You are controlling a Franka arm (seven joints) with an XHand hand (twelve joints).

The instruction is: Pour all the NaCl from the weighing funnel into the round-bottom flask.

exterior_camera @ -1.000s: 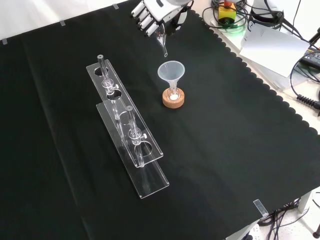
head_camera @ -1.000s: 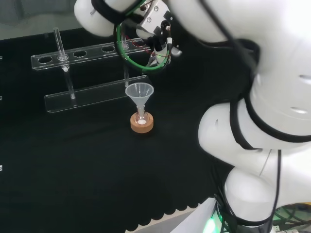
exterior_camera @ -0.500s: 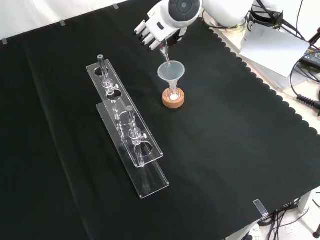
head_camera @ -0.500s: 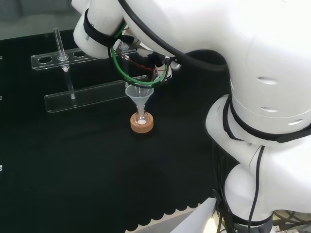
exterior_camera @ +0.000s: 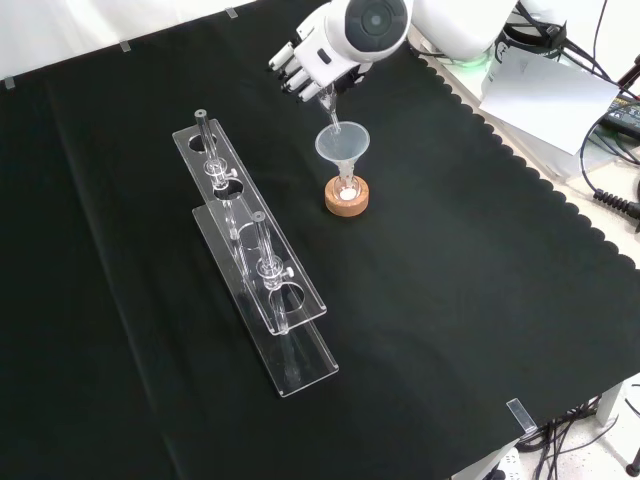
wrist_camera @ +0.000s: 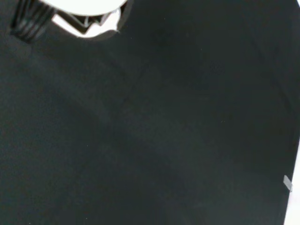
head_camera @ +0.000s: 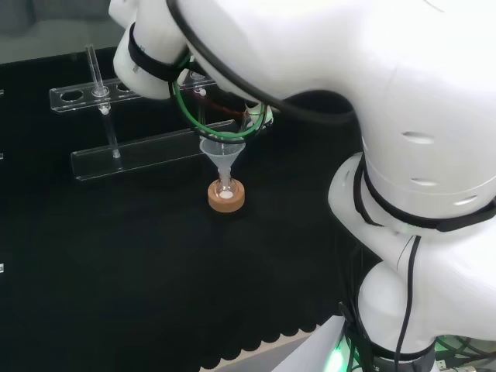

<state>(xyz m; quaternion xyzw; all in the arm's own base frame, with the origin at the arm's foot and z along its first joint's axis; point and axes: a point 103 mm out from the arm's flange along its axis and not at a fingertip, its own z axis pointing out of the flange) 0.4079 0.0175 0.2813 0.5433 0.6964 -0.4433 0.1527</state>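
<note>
A small round-bottom flask (exterior_camera: 347, 187) sits in a cork ring stand (exterior_camera: 347, 199) near the middle of the cloth, with a clear plastic funnel (exterior_camera: 342, 144) in its neck. White powder lies at the flask's bottom (head_camera: 225, 194). In the front view the hand (exterior_camera: 308, 62) hangs just above and behind the funnel, its fingers curled round a clear glass weighing funnel (exterior_camera: 331, 113) whose thin spout points down into the funnel's mouth. In the head view the arm's white links hide the hand; the funnel (head_camera: 223, 150) and cork stand (head_camera: 226, 198) show below them.
A clear acrylic two-tier rack stands to the left of the flask in the front view, its two plates joined by two upright clear posts (exterior_camera: 205, 140). Cables and a paper sheet (exterior_camera: 545, 95) lie beyond the cloth's scalloped right edge.
The hand has come down and forward with the weighing funnel, so its spout now reaches into the funnel's mouth. The arm's links have swung over the hand in the head view.
</note>
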